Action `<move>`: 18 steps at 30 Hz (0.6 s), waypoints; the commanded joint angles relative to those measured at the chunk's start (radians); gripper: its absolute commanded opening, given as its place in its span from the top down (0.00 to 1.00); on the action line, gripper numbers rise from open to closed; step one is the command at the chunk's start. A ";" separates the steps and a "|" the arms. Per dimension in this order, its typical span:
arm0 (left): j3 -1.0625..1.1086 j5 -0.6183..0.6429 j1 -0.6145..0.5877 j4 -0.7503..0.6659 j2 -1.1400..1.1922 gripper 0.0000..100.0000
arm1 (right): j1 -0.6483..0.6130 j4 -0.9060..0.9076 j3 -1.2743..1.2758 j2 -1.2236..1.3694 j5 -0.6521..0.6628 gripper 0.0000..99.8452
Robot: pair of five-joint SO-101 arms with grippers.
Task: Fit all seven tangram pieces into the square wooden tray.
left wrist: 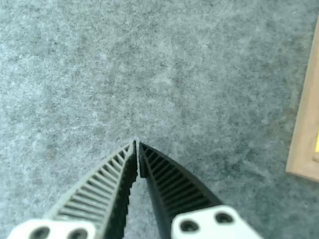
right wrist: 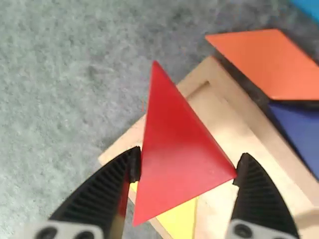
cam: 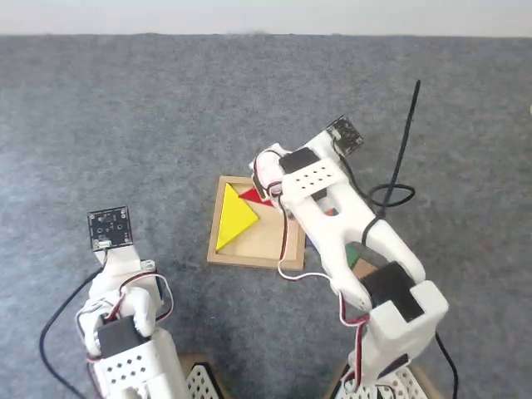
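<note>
The square wooden tray point(cam: 270, 241) lies mid-table with a yellow triangle point(cam: 235, 218) flat in its left half. My right gripper point(right wrist: 187, 167) is shut on a red triangle point(right wrist: 174, 159), one finger against each side edge, holding it over the tray's far corner point(right wrist: 199, 82). From above, the red triangle point(cam: 253, 197) shows just beside the right gripper point(cam: 268, 188). Yellow point(right wrist: 179, 219) peeks out beneath the red piece. My left gripper point(left wrist: 137, 145) is shut on nothing, over bare carpet at the table's near left.
An orange parallelogram point(right wrist: 264, 59) and a dark blue piece point(right wrist: 299, 124) lie on the carpet just outside the tray. A green piece point(cam: 352, 253) shows under the right arm. The tray's edge point(left wrist: 304, 134) lies off to the side of the left gripper. Grey carpet surrounds everything.
</note>
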 commanded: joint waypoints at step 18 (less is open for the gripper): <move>-0.018 0.000 -0.006 -0.015 0.005 0.99 | -0.077 -0.068 -0.046 0.022 -0.052 0.53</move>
